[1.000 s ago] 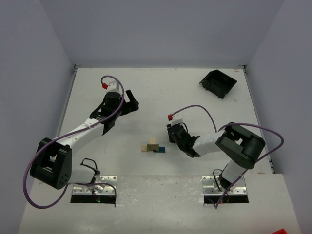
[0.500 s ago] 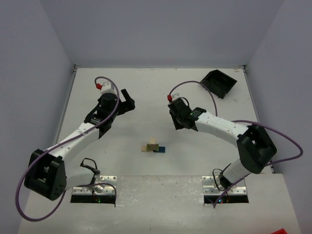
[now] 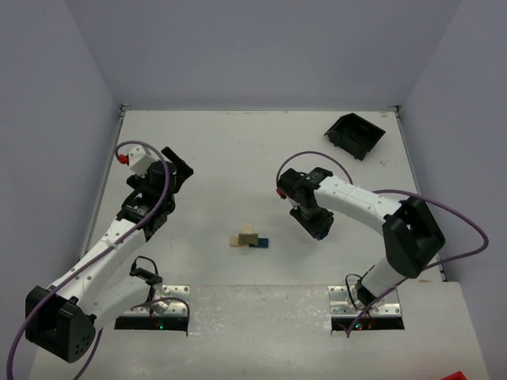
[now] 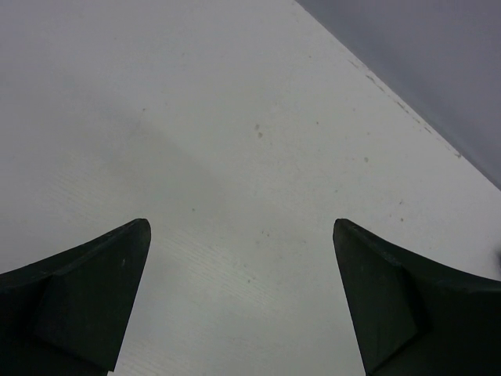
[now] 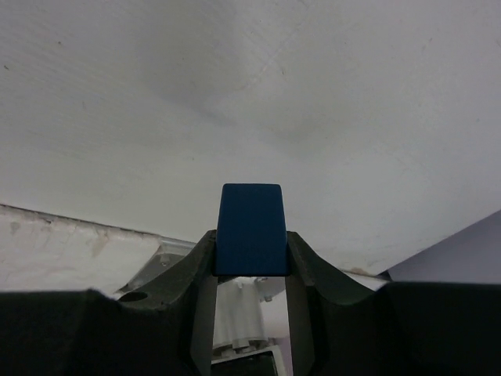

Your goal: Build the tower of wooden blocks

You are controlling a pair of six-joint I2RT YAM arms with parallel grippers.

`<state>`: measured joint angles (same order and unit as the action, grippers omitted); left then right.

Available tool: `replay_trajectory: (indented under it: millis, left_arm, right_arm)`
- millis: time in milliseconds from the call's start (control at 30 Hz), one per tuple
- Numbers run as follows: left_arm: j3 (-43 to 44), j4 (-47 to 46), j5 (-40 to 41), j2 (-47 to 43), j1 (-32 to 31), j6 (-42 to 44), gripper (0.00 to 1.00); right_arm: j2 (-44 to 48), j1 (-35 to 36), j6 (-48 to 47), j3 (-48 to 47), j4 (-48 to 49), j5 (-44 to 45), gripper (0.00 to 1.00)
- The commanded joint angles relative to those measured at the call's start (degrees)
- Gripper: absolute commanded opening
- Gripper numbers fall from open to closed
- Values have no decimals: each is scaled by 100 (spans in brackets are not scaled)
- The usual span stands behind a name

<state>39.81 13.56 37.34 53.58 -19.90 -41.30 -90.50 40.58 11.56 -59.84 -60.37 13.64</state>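
The wood block tower (image 3: 249,238) is a low cluster of tan, olive green and dark blue blocks near the table's front middle. My right gripper (image 3: 320,228) hangs to the right of it, apart from it, pointing toward the near edge. In the right wrist view this gripper (image 5: 250,244) is shut on a dark blue block (image 5: 250,227), which sticks out past the fingertips above the bare table. My left gripper (image 3: 179,165) is far left of the tower. It stands wide open (image 4: 243,290) with only bare table between its fingers.
A black plastic bin (image 3: 355,134) lies at the back right corner. The table's near edge and the arm mounts (image 3: 360,301) run along the bottom. Purple cables loop off both arms. Grey walls close in the table's left, back and right sides.
My right arm swung out toward the back, then came round toward the near edge, still holding the blue block. The left arm drew off to the left, its gripper staying open.
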Motion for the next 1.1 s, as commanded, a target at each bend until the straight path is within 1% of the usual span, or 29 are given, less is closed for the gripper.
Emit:
replay_trajectory:
  millis: [0,33,67,167,267,333,400,500,533,567,633,667,800,867,933,1067]
  left_arm:
    - [28,61,339,-28,39,-89,100]
    - [35,72,357,-9,39,-88,100]
    - [35,94,379,20,39,-80,100]
    - [-54,-122,234,21,39,3,100]
    - [-113,-230,195,12,39,69,100]
    - [-140,-276,175,-1,39,91,100]
    - [-166,-392,77,-14,39,128,100]
    - [-225,-482,60,-37,39,192,100]
    - [-228,-491,63,-41,39,192,100]
    - [-226,-497,58,-38,39,195,100]
    - [-220,-508,40,-32,39,212,100]
    - [-225,-512,32,-32,39,219,100]
    - [-237,-529,2,-23,39,236,100]
    - [-242,-525,-25,-32,39,241,100]
    - [-246,-538,-47,-41,39,241,100]
    - [-261,-591,-100,-15,39,265,100]
  right_arm:
    - [-748,3,-537,-694,-598,-238,17]
    - [-819,0,-666,-737,-597,-242,17]
    - [-1207,-14,-784,-972,-590,-257,19]
    - [-1708,-126,-1077,-1310,-503,-359,24]
    - [-2155,-328,-1394,-1722,-475,-526,24]
    - [-2476,-413,-1419,-1922,-435,-526,26]
    - [-2652,-452,-1478,-2060,-298,-570,32]
    - [-2819,-489,-1493,-2183,-16,-541,42]
    - [-2833,-489,-1485,-2190,105,-504,44]
    - [-2841,-506,-1468,-2190,229,-533,48]
    - [-2865,-553,-1405,-2174,443,-627,62]
    - [-2868,-554,-1385,-2164,522,-644,64]
    - [-2786,-565,-1002,-2110,1071,-564,88]
    - [-2432,-564,-830,-1873,1432,-587,98]
    - [-2071,-564,-759,-1605,1824,-649,99]
    - [-953,-560,-382,-600,2648,-568,99]
